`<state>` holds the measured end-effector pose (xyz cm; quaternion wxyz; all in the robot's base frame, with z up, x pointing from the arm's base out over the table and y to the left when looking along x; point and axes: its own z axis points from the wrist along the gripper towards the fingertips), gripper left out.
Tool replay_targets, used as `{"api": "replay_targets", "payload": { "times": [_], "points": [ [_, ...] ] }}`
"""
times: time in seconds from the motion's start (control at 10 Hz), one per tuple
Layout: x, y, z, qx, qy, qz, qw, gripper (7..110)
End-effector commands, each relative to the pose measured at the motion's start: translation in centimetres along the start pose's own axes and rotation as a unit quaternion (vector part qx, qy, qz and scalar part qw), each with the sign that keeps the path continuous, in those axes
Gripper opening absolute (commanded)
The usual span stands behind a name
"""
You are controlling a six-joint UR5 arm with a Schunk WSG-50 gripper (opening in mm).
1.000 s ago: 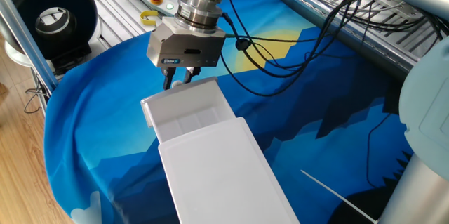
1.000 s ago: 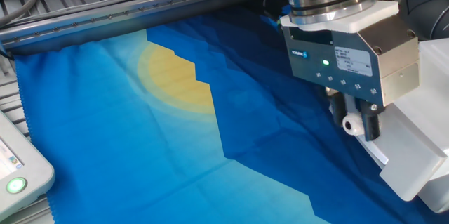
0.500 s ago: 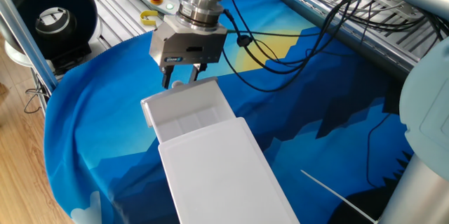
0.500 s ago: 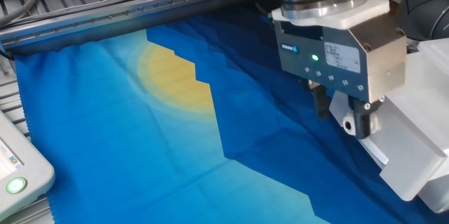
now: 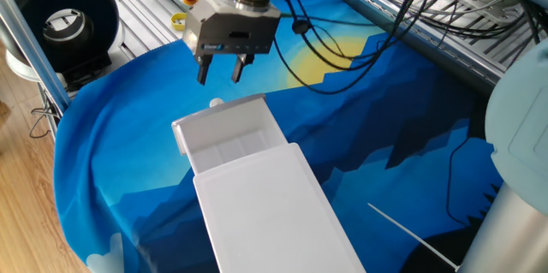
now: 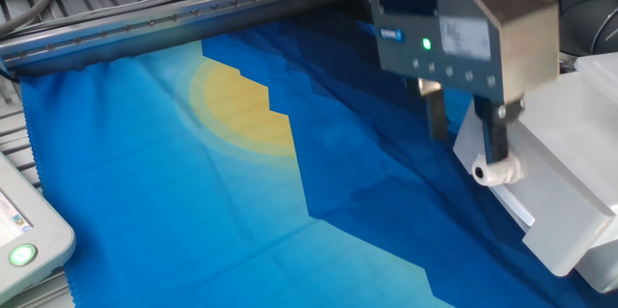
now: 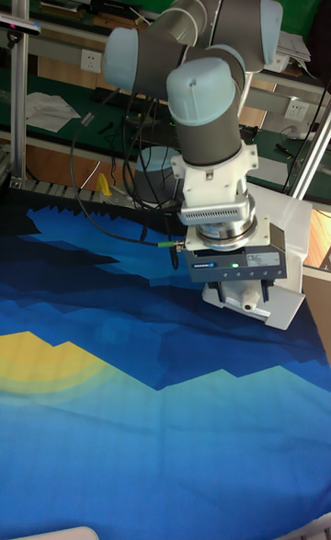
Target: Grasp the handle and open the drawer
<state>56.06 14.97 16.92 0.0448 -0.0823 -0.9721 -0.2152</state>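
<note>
Pincer (image 5: pixel 221 74) now lifted off the rounded white handle (image 5: pixel 216 102), dark fingers spread, smooth plastic drawer (image 5: pixel 229 133) out.

end effector (image 7: pixel 241 297) above white handle (image 7: pixel 250 300), drawer (image 7: pixel 287 269) behind

My gripper (image 5: pixel 221 73) has a matt grey metal body and dark fingers (image 6: pixel 496 135). The drawer (image 5: pixel 229 134) and handle (image 6: pixel 490 170) are smooth white plastic, slightly glossy. The table cover (image 6: pixel 193 202) is printed blue cloth, softly creased. My arm (image 7: pixel 202 62) shows satin grey casing.
</note>
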Motion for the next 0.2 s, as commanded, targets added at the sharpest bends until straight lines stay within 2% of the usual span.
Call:
{"api": "replay_targets", "payload": {
  "times": [0.0,0.1],
  "points": [
    [-1.21,-0.55,-1.16,0.004,-0.015,-0.010,0.9998,66],
    [-1.38,-0.64,-1.05,0.005,-0.017,-0.010,0.9998,66]
  ]
}}
